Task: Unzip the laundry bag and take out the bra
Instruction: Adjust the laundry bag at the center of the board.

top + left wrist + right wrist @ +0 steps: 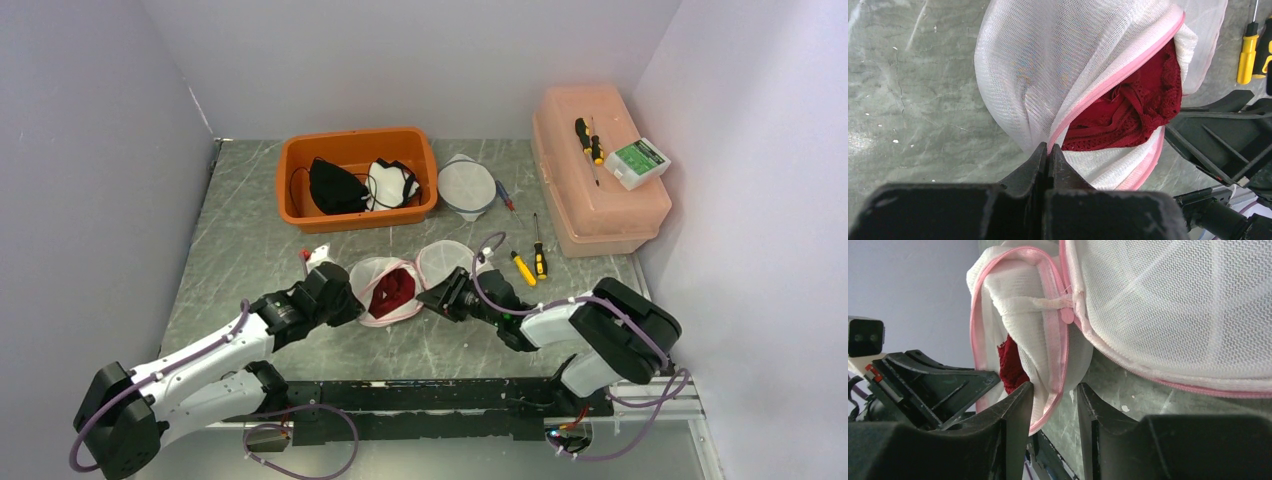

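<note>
- Laundry bag (440, 262): unzipped, its two mesh halves lying side by side, with the long axis running from one gripper to the other.
- Left gripper (1048, 156): jaws pressed together on the bag's pink zip edge; the opening slants away from the tips.
- Bra (1128, 115): dark red, inside the opening, just beyond the left jaws.
- Right gripper (1054, 390): jaws spread, with the pink rim hanging between them.

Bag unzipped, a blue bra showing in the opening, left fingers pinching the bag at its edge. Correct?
No: the bra in the opening is dark red, not blue; the left wrist view shows it. The laundry bag is unzipped and the left fingers pinch it at its edge.
</note>
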Controlling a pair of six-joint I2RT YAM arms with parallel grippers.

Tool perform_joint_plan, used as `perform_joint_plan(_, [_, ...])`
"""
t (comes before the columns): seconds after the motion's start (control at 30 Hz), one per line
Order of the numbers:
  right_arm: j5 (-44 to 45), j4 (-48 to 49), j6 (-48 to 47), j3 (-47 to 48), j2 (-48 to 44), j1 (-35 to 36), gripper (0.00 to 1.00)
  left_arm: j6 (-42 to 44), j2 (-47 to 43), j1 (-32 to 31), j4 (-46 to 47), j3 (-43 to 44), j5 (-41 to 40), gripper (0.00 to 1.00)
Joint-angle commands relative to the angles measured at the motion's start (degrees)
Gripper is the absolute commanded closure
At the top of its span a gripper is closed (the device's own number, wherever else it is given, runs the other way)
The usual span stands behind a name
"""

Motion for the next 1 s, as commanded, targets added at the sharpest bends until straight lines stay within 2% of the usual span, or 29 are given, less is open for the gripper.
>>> perform_joint_plan(0.0, [-1.9, 5.6, 0.0, 2.5, 2.7, -0.1, 0.63, -0.8, -1.1, -0.2, -0.3, 0.0, -0.5, 0.97])
perform_joint_plan(0.07, [-2.3, 7.2, 0.0, 2.4, 3.3, -0.2, 0.75, -0.9, -1.2, -0.3, -0.2, -0.1, -0.4, 0.97])
perform_joint_plan(0.13, [-2.0, 8.5, 0.0, 1.5, 2.9, -0.2, 0.99, -1.0, -1.3, -0.3, -0.6, -0.1, -0.5, 0.97])
perform_joint_plan(0.23, [0.1, -0.2, -5.0, 2.3, -2.3, -0.3, 1.0, -0.9, -1.8, -0.3, -1.3, 0.1, -0.9, 0.97])
perform_joint_plan(0.4, [12.0, -30.8, -25.7, 10.4, -19.3, 1.2, 1.0, 1.1, -3.9, -0.3, -0.5, 1.4, -1.0, 0.97])
perform_joint_plan(0.5, [17.4, -45.7, -35.9, 17.1, -23.3, 2.1, 1.0, 4.0, -4.6, -0.3, 2.9, 2.5, -0.5, 0.97])
perform_joint_plan(0.6, [22.2, -55.7, -41.7, 22.1, -25.7, 3.3, 1.0, 6.9, -3.9, -0.3, 7.4, 4.3, 0.0, 0.97])
perform_joint_plan(0.77, [26.8, -59.9, -44.9, 23.6, -27.8, 5.1, 1.0, 9.3, -1.1, -0.3, 11.3, 7.3, -1.8, 0.97])
perform_joint_plan(0.97, [25.4, -53.8, -37.0, 10.3, -30.2, 6.2, 1.0, 4.7, 2.1, -0.5, 14.4, 0.9, 0.3, 0.97])
